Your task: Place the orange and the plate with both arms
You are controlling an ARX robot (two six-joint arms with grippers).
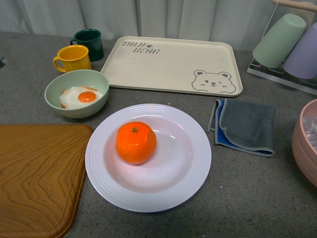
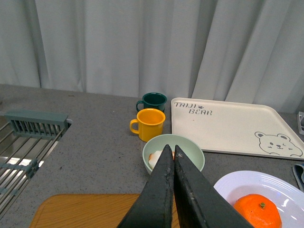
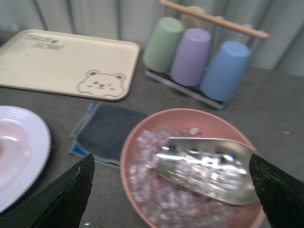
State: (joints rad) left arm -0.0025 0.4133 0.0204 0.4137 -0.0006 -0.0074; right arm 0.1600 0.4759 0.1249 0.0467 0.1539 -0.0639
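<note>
Orange point(image 1: 136, 143) is sitting on the plate point(image 1: 190, 186) in front view, no arms showing. Left wrist: left gripper point(image 2: 173, 154) is hanging pinched together, empty. Right wrist: right gripper point(image 3: 171, 164) is gaping over a pink bowl point(image 3: 135, 128). Any tilted lift risks rolling the orange off.

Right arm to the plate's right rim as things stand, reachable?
Probably yes. The right gripper is open near the pink bowl; only the flat grey cloth lies between that bowl and the rim of the plate. The orange sits clear of that rim.
</note>
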